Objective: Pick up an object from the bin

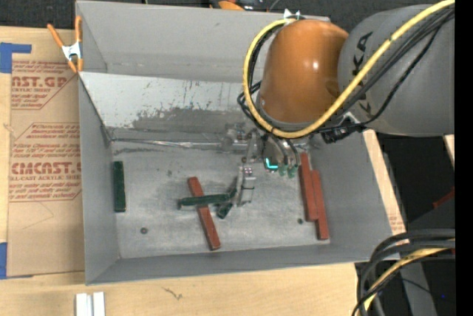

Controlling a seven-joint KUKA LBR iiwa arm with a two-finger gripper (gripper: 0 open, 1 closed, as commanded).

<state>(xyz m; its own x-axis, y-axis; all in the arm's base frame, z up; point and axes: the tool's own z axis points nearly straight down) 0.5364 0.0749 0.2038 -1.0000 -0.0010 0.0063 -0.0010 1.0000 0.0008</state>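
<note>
My gripper (244, 189) hangs low over the middle of the bin floor, under the orange wrist cover. Its tip is at the right end of a thin dark green stick (201, 200), which lies nearly level and crosses over a red-brown stick (205, 215) set on a slant. A small dark green piece (224, 210) lies just below and left of the tip. I cannot make out whether anything is held.
Two long red-brown bars (314, 196) lie side by side by the bin's right wall, just right of the gripper. A dark green flat bar (118, 186) lies upright in the view near the left wall. The arm covers the bin's upper right.
</note>
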